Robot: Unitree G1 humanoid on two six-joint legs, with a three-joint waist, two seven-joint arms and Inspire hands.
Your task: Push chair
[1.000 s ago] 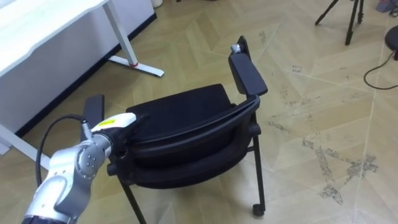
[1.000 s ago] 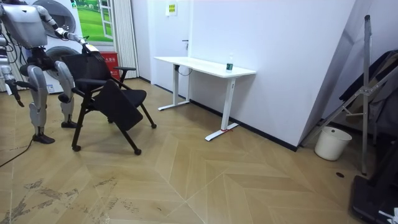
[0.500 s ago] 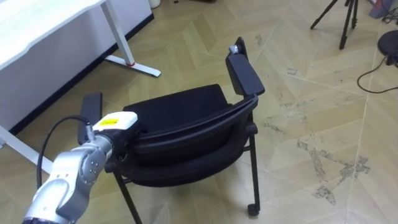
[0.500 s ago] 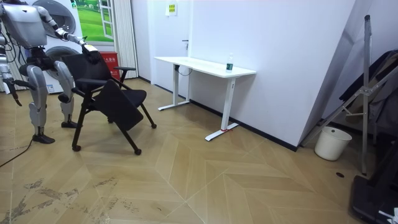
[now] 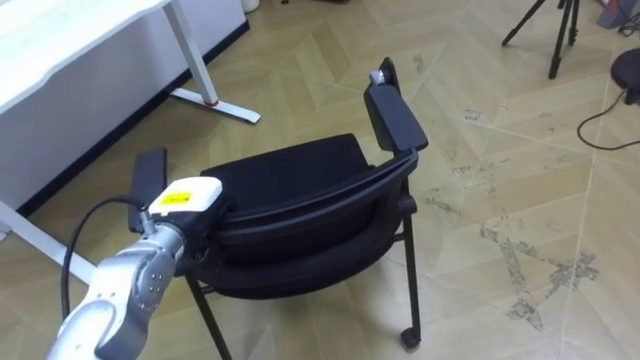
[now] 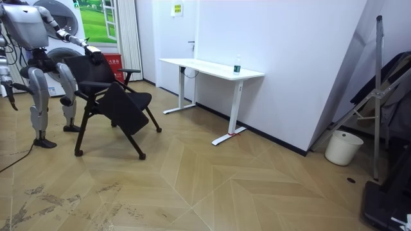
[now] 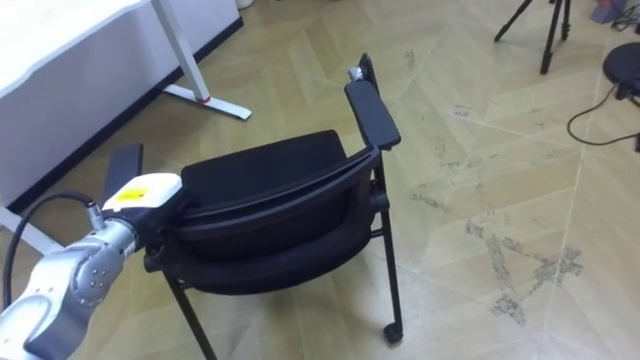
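Herringbone wood floor [image 5: 300, 90], scuffed at the robot's right, spreads across the room to a white wall [image 6: 289, 58]. White desk [image 6: 205, 67] stands on two white legs against that wall. Black chair [image 5: 290, 185] stands on the floor directly in front of the robot, between it and the desk and well apart from the desk; its backrest [image 5: 300, 240] is the part nearest the robot and its seat faces away. Right armrest [image 5: 395, 115] and left armrest [image 5: 150, 175] flank the seat. In the room view the robot stands upright behind the chair at the room view's left edge, one arm extended forward to the top of the backrest.

Black tripod [image 5: 550, 30] stands on the floor at the upper right of the eye views. White bucket [image 6: 339, 147] sits on the floor near the wall, at the room view's right.

Left hand [image 5: 185, 195], its white back plate uppermost, rests at the left end of the backrest's top rail, just beside the left armrest; its fingers merge with the black frame, so whether they grip cannot be told. Right hand [image 6: 9, 96] hangs low at the robot's side; its fingers cannot be made out.

Small bottle [image 6: 237, 64] stands upright on the desk's far end. Caster [image 5: 410, 340] under the chair's rear right leg touches the floor.
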